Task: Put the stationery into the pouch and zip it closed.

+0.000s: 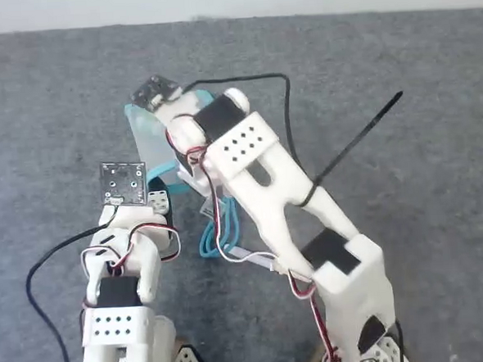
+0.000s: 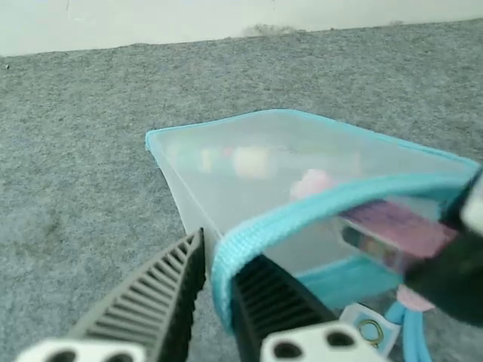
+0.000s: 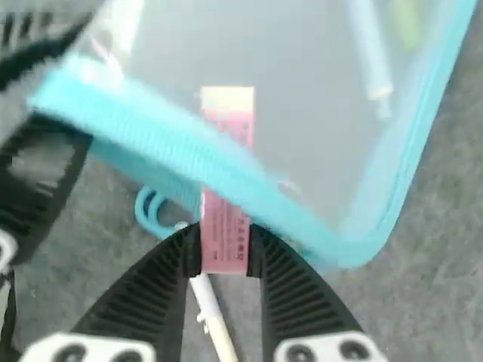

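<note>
Pouch (image 1: 144, 136), high view: clear with teal edging, it lay on grey carpet (image 1: 41, 119) at the far end of both arms and was mostly covered by them.
Right arm (image 1: 275, 187), high view: stretched slantwise across the carpet, its wrist over the pouch.
Left arm (image 1: 128, 270), high view: shorter in reach, its wrist just beside the pouch's near edge.
Cord (image 1: 205, 236), high view: blue, looped on the carpet between the two arms.
Black tie (image 1: 362, 133), high view: fastened around the right arm, its end sticking out over the carpet on the side away from the pouch.
Left gripper (image 2: 219, 260), left wrist view: jaws almost together, pinching the pouch by the end of its teal zip band (image 2: 302, 207).
Pouch, left wrist view: mouth raised and gaping at the pinched end, the closed far edge down on the carpet.
Pink piece (image 2: 396, 226), left wrist view: sat in the mouth under the zip band.
Right gripper (image 3: 225, 240), right wrist view: jaws a narrow gap apart, clamped on the near end of the pink piece.
Pink piece, right wrist view: ran under the zip band, its far end inside the pouch and seen through the clear wall.
Pen (image 3: 370, 53), right wrist view: pale blue, inside the pouch near a blurred green thing (image 3: 407, 15).
White stick (image 3: 211, 309), right wrist view: showed below the right gripper, outside the pouch.
</note>
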Controlling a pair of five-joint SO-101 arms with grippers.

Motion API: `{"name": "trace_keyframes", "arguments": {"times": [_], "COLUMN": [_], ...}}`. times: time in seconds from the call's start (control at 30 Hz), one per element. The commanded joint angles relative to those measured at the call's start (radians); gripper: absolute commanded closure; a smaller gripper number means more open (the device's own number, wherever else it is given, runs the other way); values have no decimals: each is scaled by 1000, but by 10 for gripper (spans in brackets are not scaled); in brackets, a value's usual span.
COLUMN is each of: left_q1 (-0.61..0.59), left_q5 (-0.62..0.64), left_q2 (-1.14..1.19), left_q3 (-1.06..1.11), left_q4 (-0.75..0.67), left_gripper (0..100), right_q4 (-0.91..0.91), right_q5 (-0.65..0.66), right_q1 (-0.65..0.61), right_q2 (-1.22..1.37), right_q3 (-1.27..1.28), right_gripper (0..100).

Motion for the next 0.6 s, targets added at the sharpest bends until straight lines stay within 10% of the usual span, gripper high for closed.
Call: {"name": "trace_keyframes", "arguments": {"times": [0.0, 0.57], "left_q1": [5, 6], "left_q5": [-15, -15], "left_q2": [18, 18], "left_q3": [-12, -12], "left_q4": [-28, -28], "left_gripper": [988, 988], "right_q4": [33, 18], "right_q5": [-18, -11], "right_q1": [-5, -4], "right_q2": [-15, -19], "right_q3": [-121, -201], "right_gripper": [991, 839]}}
